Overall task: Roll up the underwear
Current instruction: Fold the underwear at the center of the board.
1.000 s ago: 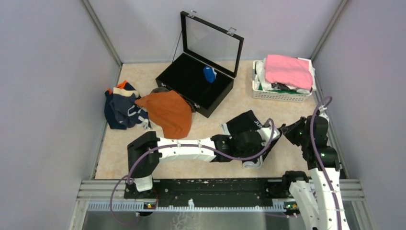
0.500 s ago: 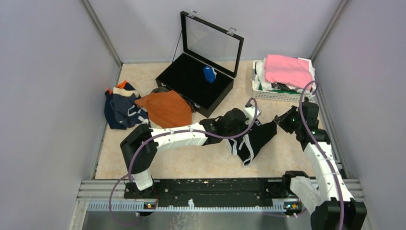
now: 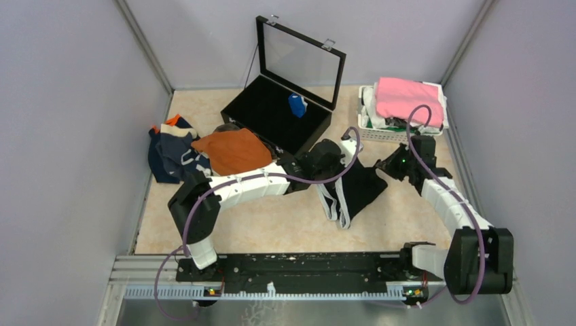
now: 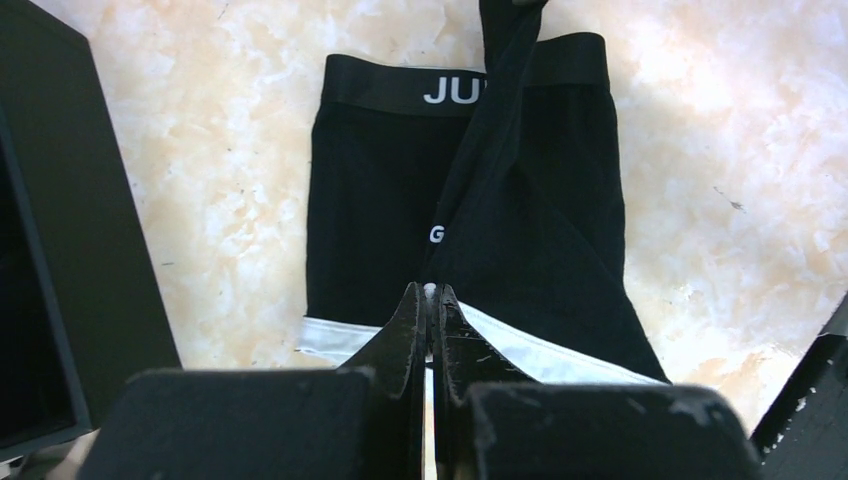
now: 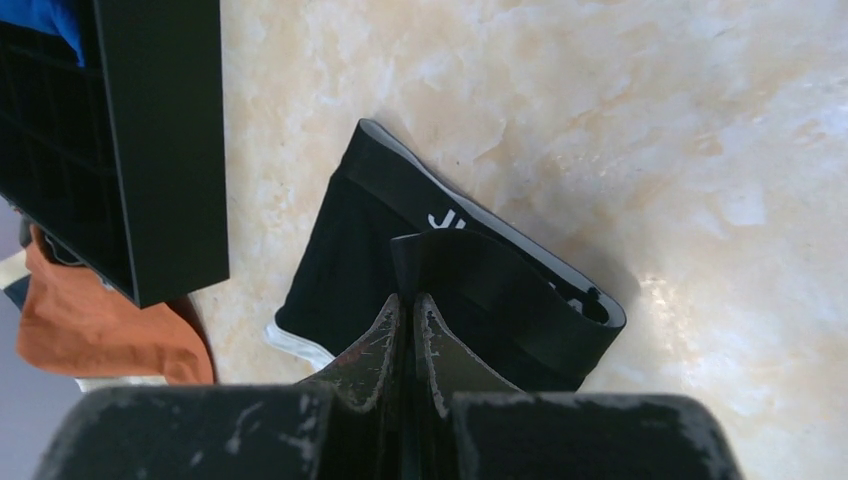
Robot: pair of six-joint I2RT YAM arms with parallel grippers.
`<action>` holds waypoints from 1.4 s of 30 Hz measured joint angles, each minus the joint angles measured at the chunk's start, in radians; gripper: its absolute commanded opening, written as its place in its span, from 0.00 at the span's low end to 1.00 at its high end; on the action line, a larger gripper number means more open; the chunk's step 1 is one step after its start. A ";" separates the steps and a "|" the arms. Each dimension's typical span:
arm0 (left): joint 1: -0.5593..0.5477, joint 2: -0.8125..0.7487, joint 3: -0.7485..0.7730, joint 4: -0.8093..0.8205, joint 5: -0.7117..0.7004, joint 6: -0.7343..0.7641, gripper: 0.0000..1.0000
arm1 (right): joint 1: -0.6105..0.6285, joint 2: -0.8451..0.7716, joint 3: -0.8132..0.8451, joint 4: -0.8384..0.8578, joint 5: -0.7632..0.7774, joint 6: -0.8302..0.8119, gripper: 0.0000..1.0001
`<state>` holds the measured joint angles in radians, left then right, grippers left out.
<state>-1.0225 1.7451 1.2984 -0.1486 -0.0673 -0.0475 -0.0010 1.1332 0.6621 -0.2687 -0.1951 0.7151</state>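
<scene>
Farther up the surface [image 3: 272, 224] now, left pincer [image 4: 431, 295] and right pincer [image 5: 406, 300] drag the black underwear [image 3: 360, 187] flat | both clenched on its fabric | your roll looks not yet begun.

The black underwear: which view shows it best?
The left wrist view: the black underwear lies spread, waistband letters readable. The right wrist view shows it partly hidden; the top view shows it small.

The light is bright and soft, the black underwear [image 4: 380, 200] drops a faint shadow on the shiny table [image 4: 700, 150] right beside it, and the fingers [image 4: 400, 340] of the left gripper [image 4: 431, 292] above it look a bit blurry.
</scene>
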 measured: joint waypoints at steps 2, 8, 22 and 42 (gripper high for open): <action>0.008 0.000 0.008 -0.014 -0.003 0.010 0.00 | 0.022 0.042 0.005 0.021 0.002 0.000 0.00; 0.026 0.006 0.011 -0.025 -0.016 0.021 0.00 | 0.056 0.158 0.055 0.067 0.011 -0.002 0.00; 0.066 0.101 0.005 0.024 -0.037 0.014 0.00 | 0.060 0.269 0.119 0.106 0.026 -0.032 0.00; 0.082 0.106 -0.018 0.039 -0.053 -0.006 0.00 | 0.064 0.387 0.179 0.125 0.006 -0.062 0.00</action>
<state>-0.9409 1.8507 1.2800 -0.1093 -0.1207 -0.0540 0.0635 1.5204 0.8413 -0.1436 -0.1886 0.6533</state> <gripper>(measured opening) 0.015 0.009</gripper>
